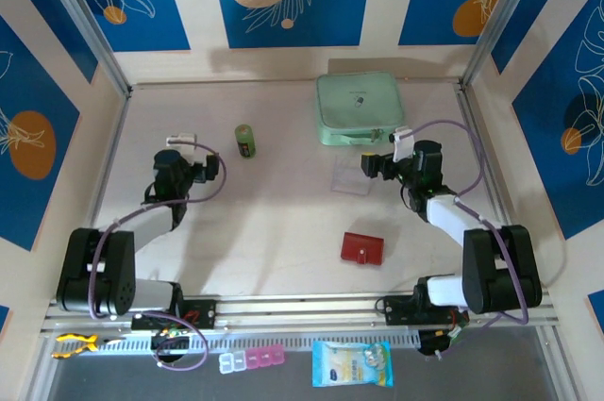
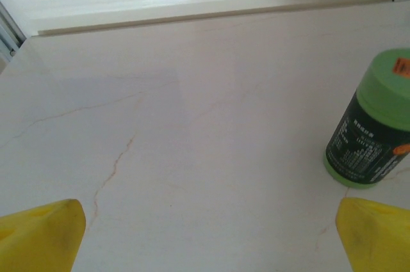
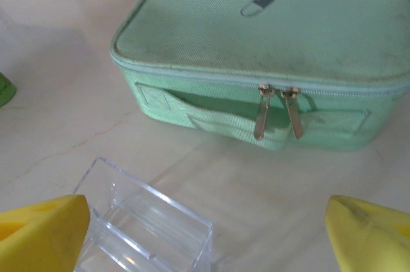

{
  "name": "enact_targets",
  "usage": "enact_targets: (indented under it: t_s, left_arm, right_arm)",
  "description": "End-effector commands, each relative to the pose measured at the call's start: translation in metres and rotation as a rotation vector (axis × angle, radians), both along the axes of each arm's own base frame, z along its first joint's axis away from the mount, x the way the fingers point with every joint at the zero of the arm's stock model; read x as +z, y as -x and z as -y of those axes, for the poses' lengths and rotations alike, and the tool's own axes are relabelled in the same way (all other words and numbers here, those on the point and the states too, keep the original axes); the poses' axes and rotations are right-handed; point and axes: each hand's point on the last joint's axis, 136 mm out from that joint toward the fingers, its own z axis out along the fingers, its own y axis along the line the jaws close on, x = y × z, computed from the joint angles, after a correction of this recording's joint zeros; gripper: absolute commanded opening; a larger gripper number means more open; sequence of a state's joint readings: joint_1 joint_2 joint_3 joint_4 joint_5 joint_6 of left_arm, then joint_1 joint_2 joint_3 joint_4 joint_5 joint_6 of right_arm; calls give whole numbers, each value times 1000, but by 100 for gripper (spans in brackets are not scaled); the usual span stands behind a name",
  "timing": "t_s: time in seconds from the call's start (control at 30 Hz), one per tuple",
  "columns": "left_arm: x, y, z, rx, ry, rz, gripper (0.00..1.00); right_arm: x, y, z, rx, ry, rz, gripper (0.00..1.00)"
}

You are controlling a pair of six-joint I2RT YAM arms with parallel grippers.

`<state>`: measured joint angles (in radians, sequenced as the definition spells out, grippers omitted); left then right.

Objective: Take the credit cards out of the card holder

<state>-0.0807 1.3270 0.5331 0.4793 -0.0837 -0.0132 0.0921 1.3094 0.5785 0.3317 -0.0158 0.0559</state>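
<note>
The card holder, a small red wallet, lies folded shut on the table in front of the right arm. The credit cards are hidden from view. My right gripper hovers well behind the wallet, open, its yellow fingertips wide apart. The left fingertip hangs over a clear plastic stand, and nothing is gripped. My left gripper is open over bare table at the left, far from the wallet, with yellow fingertips at the bottom corners of its wrist view.
A mint green zip case sits at the back, just beyond the right gripper. A green-capped bottle stands right of the left gripper. On the front ledge lie a pill box and a blue packet.
</note>
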Motion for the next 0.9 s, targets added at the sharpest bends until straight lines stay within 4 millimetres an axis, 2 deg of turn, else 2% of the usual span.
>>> enact_targets:
  t_s: [0.0,0.2,0.33,0.43,0.53,0.7,0.87]
  left_arm:
    - [-1,10,1,43,88,-109,100]
    - [30,19,16,-3,175,-245,100]
    - [49,33,32,-56,239,-384,100]
    - [57,44,40,-108,247,-465,100]
    - [57,51,40,-132,208,-504,100]
    - [31,58,31,-124,139,-514,100]
    - [29,61,33,-136,142,-527,100]
  right_arm:
    - [-8,14,8,-91,-3,-145,92]
    - [-13,36,11,-182,-68,-333,83]
    - [-20,45,10,-227,-105,-474,67]
    - [-23,47,4,-229,-137,-554,60]
    - [-30,48,-3,-226,-137,-621,49]
    - [-38,48,-15,-209,-114,-665,45]
    - [-50,44,-14,-244,-67,-701,35]
